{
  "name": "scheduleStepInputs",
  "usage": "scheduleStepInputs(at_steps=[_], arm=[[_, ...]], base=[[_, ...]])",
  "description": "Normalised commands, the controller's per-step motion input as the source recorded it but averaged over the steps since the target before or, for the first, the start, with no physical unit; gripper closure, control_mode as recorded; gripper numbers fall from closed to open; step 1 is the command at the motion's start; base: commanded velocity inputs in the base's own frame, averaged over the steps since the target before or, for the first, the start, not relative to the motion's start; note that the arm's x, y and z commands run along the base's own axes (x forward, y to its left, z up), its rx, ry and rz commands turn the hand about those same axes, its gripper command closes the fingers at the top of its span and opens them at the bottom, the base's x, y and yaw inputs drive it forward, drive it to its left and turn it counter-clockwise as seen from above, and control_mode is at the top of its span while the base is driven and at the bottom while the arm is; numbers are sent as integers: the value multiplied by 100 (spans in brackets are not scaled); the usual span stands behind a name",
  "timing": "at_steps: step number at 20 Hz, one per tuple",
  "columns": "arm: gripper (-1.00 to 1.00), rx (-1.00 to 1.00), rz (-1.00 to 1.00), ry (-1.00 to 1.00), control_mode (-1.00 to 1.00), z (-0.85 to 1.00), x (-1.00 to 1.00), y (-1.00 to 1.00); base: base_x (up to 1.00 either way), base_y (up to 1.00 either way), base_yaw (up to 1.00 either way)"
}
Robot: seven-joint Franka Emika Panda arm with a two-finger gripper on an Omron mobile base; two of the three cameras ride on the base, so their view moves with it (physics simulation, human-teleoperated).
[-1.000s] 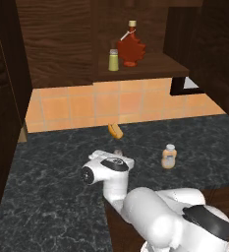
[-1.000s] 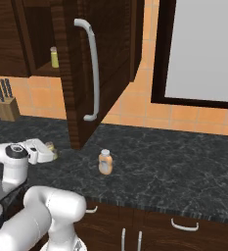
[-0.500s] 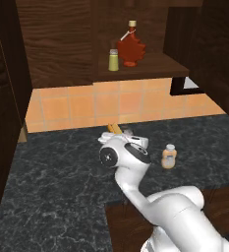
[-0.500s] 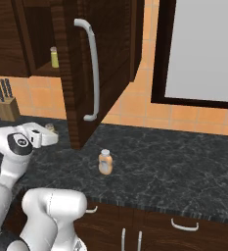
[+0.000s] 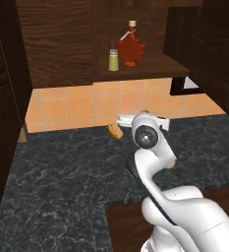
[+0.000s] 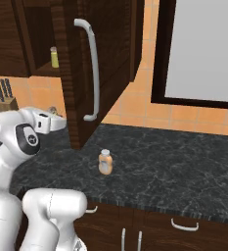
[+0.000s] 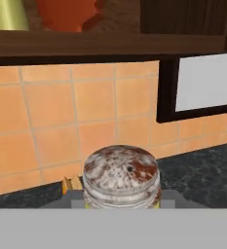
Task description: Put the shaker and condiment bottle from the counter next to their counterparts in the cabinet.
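Observation:
My gripper is shut on the shaker, whose mottled grey cap and yellow-green sides fill the bottom of the hand view. In the left base view the gripper hangs above the black counter near the tiled wall, below the cabinet shelf. On that shelf stand the counterparts: a yellow-green shaker and a red maple-leaf bottle. The peach-tan condiment bottle stands upright on the counter, right of the arm.
The cabinet door stands open, its long handle facing the room. A small orange item lies by the backsplash. A knife block stands at the far left. A dark-framed window is on the right.
The hand has risen from low over the counter and swung right toward the tiled wall, carrying the shaker. The condiment bottle has stayed put.

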Motion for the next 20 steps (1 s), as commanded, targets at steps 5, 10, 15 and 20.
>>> scheduleStepInputs(at_steps=[5, 10, 15, 20], arm=[[100, 5, 10, -5, -100, 88, -55, -4], [100, 8, 6, -1, -100, 88, -60, -1], [100, 10, 6, 2, -100, 94, -36, 0], [100, 0, 13, 2, -100, 62, -1, 0]], base=[[0, 0, 0], [0, 0, 0], [0, 0, 0], [0, 0, 0]])
